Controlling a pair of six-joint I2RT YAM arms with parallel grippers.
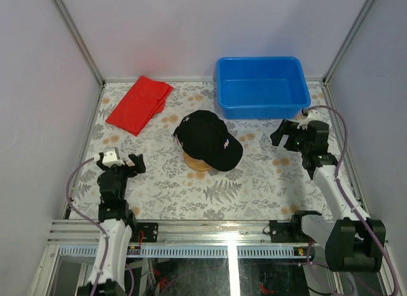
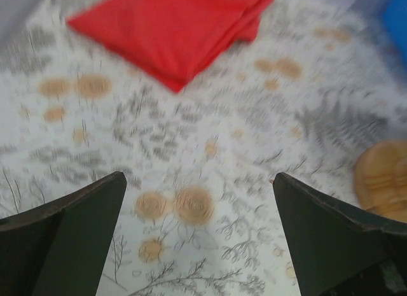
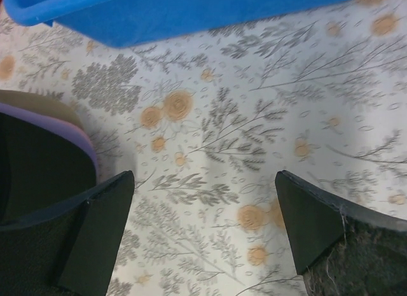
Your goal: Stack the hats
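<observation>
A black cap (image 1: 208, 139) with a small white mark sits on top of a tan hat (image 1: 197, 162) in the middle of the table. In the right wrist view the black brim (image 3: 38, 162) shows at the left with a purple edge (image 3: 70, 127) and a tan edge just beneath it. No pink cap shows. My left gripper (image 1: 131, 162) is open and empty over the table at the near left, and its wrist view (image 2: 198, 200) shows bare patterned table between the fingers. My right gripper (image 1: 284, 132) is open and empty to the right of the cap; its wrist view (image 3: 205, 207) shows the same.
A folded red cloth (image 1: 140, 104) lies at the back left and shows in the left wrist view (image 2: 172, 28). A blue bin (image 1: 261, 86) (image 3: 191, 9) stands at the back right, just behind my right gripper. Metal frame posts and grey walls bound the table.
</observation>
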